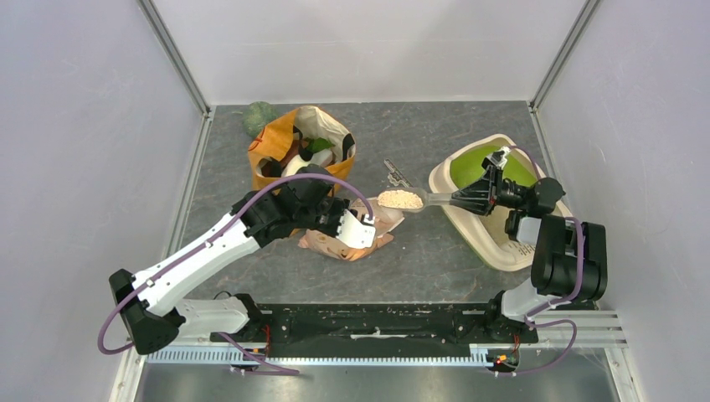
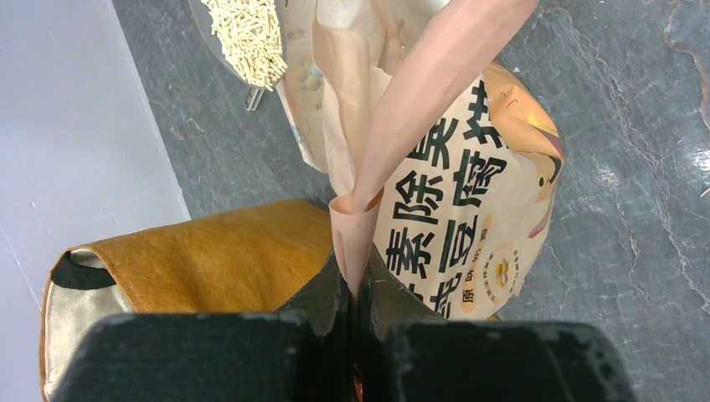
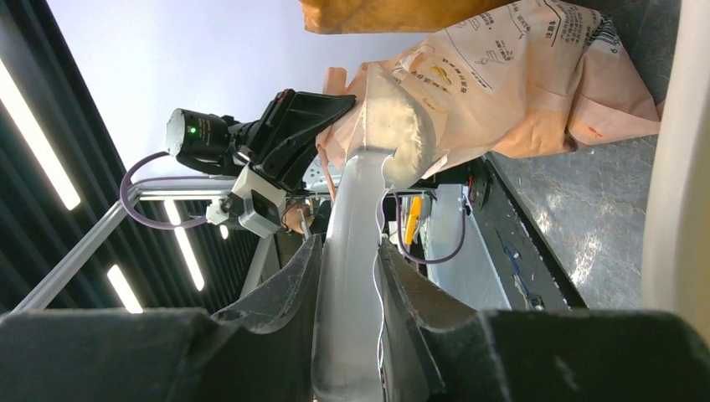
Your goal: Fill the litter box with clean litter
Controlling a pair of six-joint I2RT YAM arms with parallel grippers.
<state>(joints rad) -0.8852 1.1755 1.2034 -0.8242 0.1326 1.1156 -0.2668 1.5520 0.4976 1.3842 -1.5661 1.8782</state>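
From above, the left arm (image 1: 209, 251) reaches across the grey counter (image 1: 435, 251) to a crumpled peach litter bag (image 1: 347, 244) lying near the middle. Its left jaws sit at the bag's upper edge. Behind the bag stands an orange paper shopping bag (image 1: 276, 142) with a green lump (image 1: 258, 117) beside it. The right arm (image 1: 561, 251) stretches over the litter box (image 1: 502, 251), which sits at the right of the counter with its lime-green hood (image 1: 477, 163) towards the far side. The right jaws hold a clear scoop (image 1: 423, 199) by its handle. The scoop's bowl carries a heap of clean litter (image 1: 400, 199) over the right end of the litter bag. A small grey tool (image 1: 395, 174) lies just beyond it.

In the left wrist view, the left jaws are pressed together on a peach flap (image 2: 356, 234) of the litter bag (image 2: 469, 193), whose face bears large dark printed characters. The clean litter (image 2: 247, 38) shows at the top as short pale sticks in the scoop. The orange paper shopping bag (image 2: 209, 251) lies to the left on the counter (image 2: 628, 167).

In the right wrist view, the right jaws are clamped on the scoop's translucent handle (image 3: 347, 218), one finger on each side. The underside of the scoop's bowl (image 3: 400, 134) hangs in front of the litter bag (image 3: 536, 75). The left arm (image 3: 293, 130) grips the bag's edge beyond it. The cream wall of the litter box (image 3: 682, 167) fills the right margin, beside the counter (image 3: 586, 226).
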